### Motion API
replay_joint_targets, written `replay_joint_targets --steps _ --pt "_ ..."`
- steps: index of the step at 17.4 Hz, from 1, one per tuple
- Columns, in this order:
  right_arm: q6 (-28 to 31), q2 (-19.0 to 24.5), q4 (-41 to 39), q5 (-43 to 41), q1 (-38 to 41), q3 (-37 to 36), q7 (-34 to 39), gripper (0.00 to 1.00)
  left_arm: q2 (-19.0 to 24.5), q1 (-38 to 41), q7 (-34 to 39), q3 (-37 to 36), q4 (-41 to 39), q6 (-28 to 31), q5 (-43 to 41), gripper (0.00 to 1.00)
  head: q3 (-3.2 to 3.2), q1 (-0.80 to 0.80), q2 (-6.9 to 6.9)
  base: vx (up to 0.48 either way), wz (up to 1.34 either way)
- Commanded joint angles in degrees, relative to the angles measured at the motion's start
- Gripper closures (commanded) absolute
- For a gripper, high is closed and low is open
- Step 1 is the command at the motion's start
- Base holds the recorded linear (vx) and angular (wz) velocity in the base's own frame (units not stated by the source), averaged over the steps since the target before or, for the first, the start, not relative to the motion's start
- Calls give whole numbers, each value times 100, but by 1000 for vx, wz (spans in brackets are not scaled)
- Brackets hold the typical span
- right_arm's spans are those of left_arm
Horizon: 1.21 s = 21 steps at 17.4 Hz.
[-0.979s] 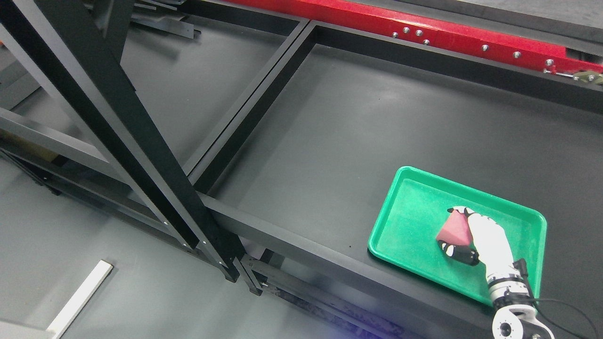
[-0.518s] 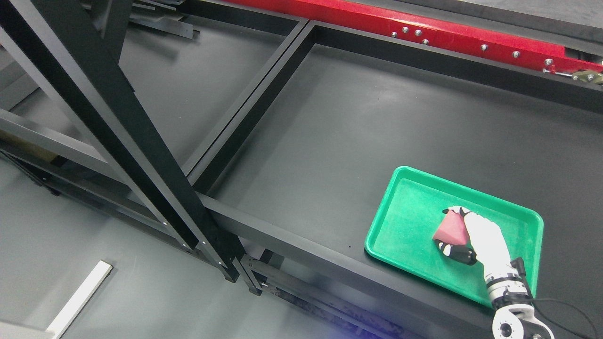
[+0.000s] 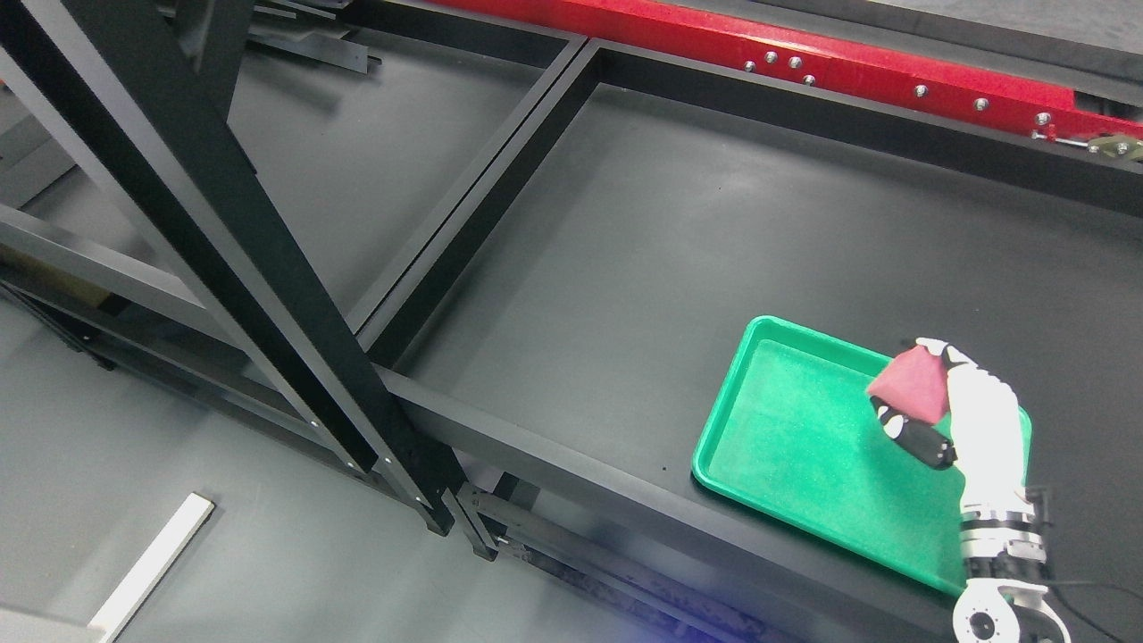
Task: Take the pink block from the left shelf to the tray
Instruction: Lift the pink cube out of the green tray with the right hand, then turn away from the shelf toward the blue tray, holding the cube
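Here the pink block (image 3: 911, 390) sits gripped in the right hand (image 3: 946, 406).

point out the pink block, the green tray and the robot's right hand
pink wedge-shaped block (image 3: 911, 386), head view, on its flat pink face
green plastic tray (image 3: 795, 429), head view, on its bare floor left of the hand
white right hand (image 3: 982, 415), head view, on the back of the hand

The white robotic right hand (image 3: 969, 411) grips the pink wedge-shaped block (image 3: 911, 386), fingers curled around it, above the far right part of the green plastic tray (image 3: 786, 446). The tray sits on the dark table (image 3: 643, 250), near its front edge.
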Motion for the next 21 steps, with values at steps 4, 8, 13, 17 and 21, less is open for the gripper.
replay_joint_targets --steps 4,8,13,17,21 --pt "-327 500 -631 -461 94 -930 -295 98 100 53 -3 0 0 -5 -9 0 0 0 0 -6 13" --pt "-327 500 -684 -577 111 -974 -295 98 100 53 -3 0 0 -5 -9 0 0 0 0 -23 51" --pt "-380 500 -693 -594 191 -974 -295 98 100 53 -3 0 0 -5 -9 0 0 0 0 -65 259" --pt "-380 500 -693 -594 226 -974 -295 98 100 53 -3 0 0 -5 -9 0 0 0 0 -124 622" --pt "-415 500 -693 -594 252 -957 -295 98 100 53 -3 0 0 -5 -9 0 0 0 0 -147 864"
